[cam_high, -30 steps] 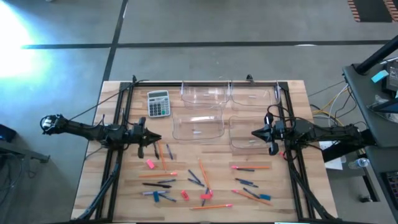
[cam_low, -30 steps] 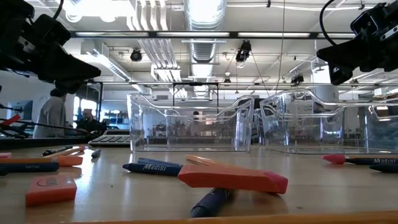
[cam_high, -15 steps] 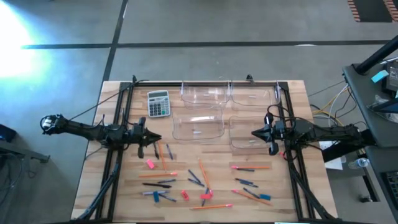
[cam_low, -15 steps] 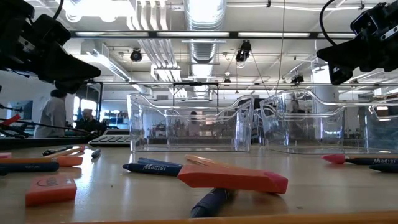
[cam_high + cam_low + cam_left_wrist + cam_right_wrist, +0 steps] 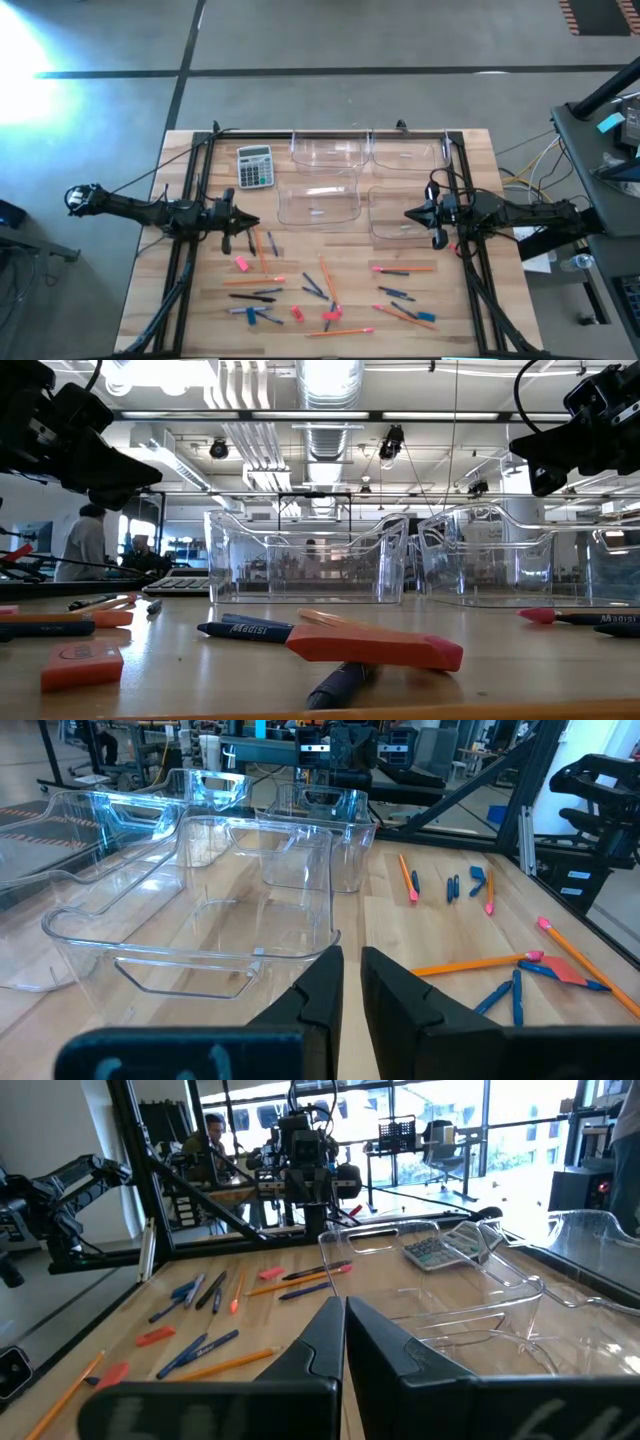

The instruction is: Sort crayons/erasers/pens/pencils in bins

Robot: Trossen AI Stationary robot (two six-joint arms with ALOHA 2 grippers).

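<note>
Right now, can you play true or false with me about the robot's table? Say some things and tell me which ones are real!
1. The four clear bins have nothing in them. True.
2. A grey calculator lies on the table beside the bins. True.
3. The left gripper is holding a pencil. False: its jaws are nearly together and hold nothing.
4. All the pencils are already sorted into a bin. False: they lie loose on the wooden table.
5. The right gripper is wide open. False: its jaws are shut, hovering by a bin.
</note>
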